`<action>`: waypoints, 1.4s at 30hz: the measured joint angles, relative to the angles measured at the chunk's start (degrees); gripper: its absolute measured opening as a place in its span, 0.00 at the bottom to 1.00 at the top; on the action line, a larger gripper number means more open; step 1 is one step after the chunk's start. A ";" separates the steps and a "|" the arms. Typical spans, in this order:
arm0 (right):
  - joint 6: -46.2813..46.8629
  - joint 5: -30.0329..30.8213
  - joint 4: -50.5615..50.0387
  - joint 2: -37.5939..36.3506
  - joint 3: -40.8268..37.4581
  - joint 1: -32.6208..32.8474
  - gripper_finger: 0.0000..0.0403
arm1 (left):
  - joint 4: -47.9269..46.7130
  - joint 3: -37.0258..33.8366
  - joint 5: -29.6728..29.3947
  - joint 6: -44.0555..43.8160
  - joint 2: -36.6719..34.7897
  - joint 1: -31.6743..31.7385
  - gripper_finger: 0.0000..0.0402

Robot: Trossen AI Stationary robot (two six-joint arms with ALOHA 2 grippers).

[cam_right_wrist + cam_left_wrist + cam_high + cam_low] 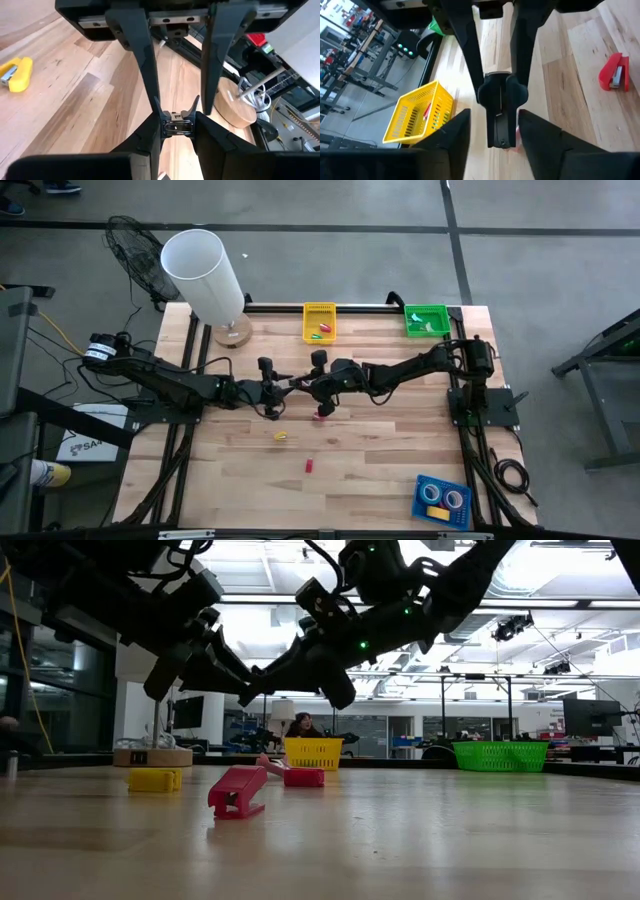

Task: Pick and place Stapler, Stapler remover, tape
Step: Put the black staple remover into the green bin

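Here we show a mid-air handover at the desk's [400, 450] centre. The right gripper [312, 385], reaching in from 3 o'clock, pinches a small dark tool [501, 112], which we judge to be the stapler remover. The left gripper [283, 390], reaching in from 9 o'clock, faces it with jaws spread to either side of the tool, a gap showing on one side.

We judge the next move to call for the left jaws to open clear before the right jaws carry the tool away. Both arms are stretched low and nearly level, wrists nose to nose.

The red stapler [309, 465] lies toward 6 o'clock, the yellow stapler [280, 436] near it. The tape [441, 498] sits in a blue tray [422, 510] at 5 o'clock. The yellow basket [319, 320] stands at 12 o'clock, the green basket [426, 319] at 1 o'clock.
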 joint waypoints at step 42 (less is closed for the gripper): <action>32.72 27.20 -68.46 -25.42 0.07 -29.72 0.21 | -4.73 0.00 -3.06 -2.68 0.00 0.02 0.50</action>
